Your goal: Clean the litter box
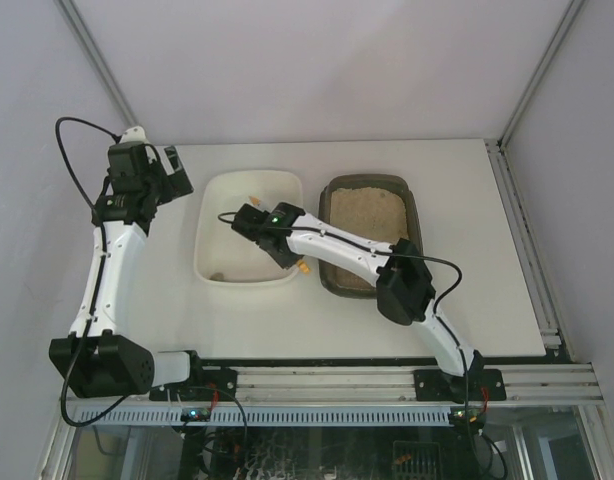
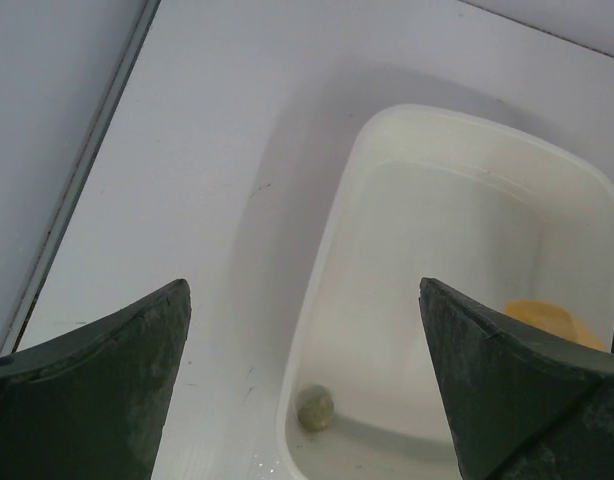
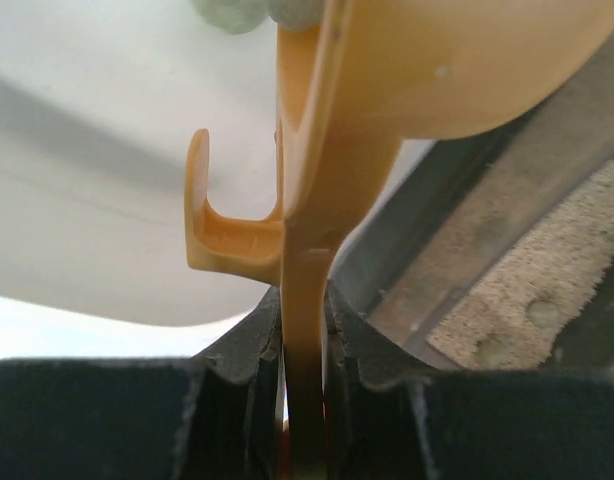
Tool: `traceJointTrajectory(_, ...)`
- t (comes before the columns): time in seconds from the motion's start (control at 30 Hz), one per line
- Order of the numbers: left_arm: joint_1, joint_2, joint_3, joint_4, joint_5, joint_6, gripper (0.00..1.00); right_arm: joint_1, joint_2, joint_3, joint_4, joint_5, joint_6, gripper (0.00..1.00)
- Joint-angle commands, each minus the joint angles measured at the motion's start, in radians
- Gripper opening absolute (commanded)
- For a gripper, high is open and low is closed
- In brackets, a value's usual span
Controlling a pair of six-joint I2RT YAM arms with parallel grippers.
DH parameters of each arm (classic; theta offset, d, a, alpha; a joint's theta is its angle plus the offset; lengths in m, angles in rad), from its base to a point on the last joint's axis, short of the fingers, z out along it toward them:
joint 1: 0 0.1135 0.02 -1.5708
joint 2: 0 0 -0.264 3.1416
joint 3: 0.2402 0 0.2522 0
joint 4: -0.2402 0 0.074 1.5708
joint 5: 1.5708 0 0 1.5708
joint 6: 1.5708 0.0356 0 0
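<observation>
**A:** Where is the litter box?

**B:** The litter box (image 1: 414,208) lies on the table (image 1: 457,250), just right of the white tub (image 1: 227,200). It has sand (image 1: 367,215) inside.

**A:** How will it handle?

**B:** I think it is stiff plastic and heavy. The loose sand spills easily, so take it by the rim and keep it flat.

**A:** And the arms?

**B:** The right gripper (image 3: 305,320) reaches across over the tub, clenched on the handle of a yellow scoop (image 3: 427,70). The left gripper (image 2: 303,290) hangs near the tub's far left corner, jaws wide apart, holding nothing. Small lumps lie in the tub.
</observation>
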Motion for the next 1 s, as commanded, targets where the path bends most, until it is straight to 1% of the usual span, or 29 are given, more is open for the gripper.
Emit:
traceJointTrajectory(0.0, 0.007, -0.048, -0.034, 0.063, -0.030, -0.009, 1.00, -0.016, -0.089, 0.042, -0.011, 0.124, -0.027, 0.00)
traceJointTrajectory(0.13, 0.006, -0.047, -0.031, 0.066, -0.024, -0.011, 1.00, 0.009, -0.137, -0.016, 0.063, 0.177, -0.079, 0.00)
traceJointTrajectory(0.2, 0.007, -0.047, -0.031, 0.069, -0.033, -0.013, 1.00, 0.025, -0.123, -0.017, 0.054, 0.159, -0.137, 0.00)
traceJointTrajectory(0.23, 0.006, -0.048, -0.032, 0.072, -0.039, -0.013, 1.00, 0.037, -0.102, -0.004, 0.029, 0.174, -0.153, 0.00)
traceJointTrajectory(0.3, 0.007, -0.050, -0.032, 0.074, -0.043, -0.014, 1.00, 0.065, -0.095, -0.024, 0.037, 0.331, -0.172, 0.00)
traceJointTrajectory(0.33, 0.007, -0.052, -0.033, 0.075, -0.043, -0.014, 1.00, 0.080, -0.114, -0.056, 0.073, 0.353, -0.196, 0.00)
traceJointTrajectory(0.4, 0.007, -0.051, -0.033, 0.078, -0.041, -0.014, 1.00, 0.100, -0.158, -0.141, 0.152, 0.301, -0.263, 0.00)
traceJointTrajectory(0.43, 0.007, -0.052, -0.033, 0.078, -0.037, -0.013, 1.00, 0.104, -0.159, -0.148, 0.155, 0.302, -0.264, 0.00)
traceJointTrajectory(0.53, 0.007, -0.061, -0.039, 0.092, -0.018, -0.007, 1.00, 0.104, -0.169, -0.154, 0.139, 0.395, -0.240, 0.00)
traceJointTrajectory(0.6, 0.007, -0.066, -0.039, 0.100, -0.008, -0.004, 1.00, 0.100, -0.197, -0.176, 0.158, 0.400, -0.235, 0.00)
traceJointTrajectory(0.67, 0.006, -0.063, -0.031, 0.100, 0.019, 0.007, 1.00, 0.080, -0.239, -0.183, 0.169, 0.364, -0.194, 0.00)
traceJointTrajectory(0.77, 0.002, -0.037, 0.002, 0.088, 0.128, 0.055, 0.99, 0.045, -0.350, -0.241, 0.204, 0.275, -0.099, 0.00)
traceJointTrajectory(0.8, -0.001, -0.021, 0.023, 0.079, 0.201, 0.092, 0.98, 0.030, -0.399, -0.288, 0.234, 0.239, -0.069, 0.00)
traceJointTrajectory(0.83, -0.002, 0.002, 0.048, 0.063, 0.303, 0.142, 0.98, 0.013, -0.452, -0.333, 0.251, 0.197, -0.052, 0.00)
traceJointTrajectory(0.87, -0.007, 0.030, 0.083, 0.047, 0.411, 0.197, 1.00, -0.010, -0.498, -0.367, 0.252, 0.139, -0.022, 0.00)
traceJointTrajectory(0.9, -0.016, 0.066, 0.124, 0.025, 0.501, 0.238, 1.00, -0.040, -0.538, -0.401, 0.244, 0.073, 0.022, 0.00)
traceJointTrajectory(0.93, -0.031, 0.117, 0.181, -0.013, 0.590, 0.290, 1.00, -0.081, -0.581, -0.438, 0.243, -0.059, 0.060, 0.00)
traceJointTrajectory(0.97, -0.052, 0.176, 0.252, -0.059, 0.642, 0.337, 1.00, -0.125, -0.622, -0.485, 0.254, -0.183, 0.101, 0.00)
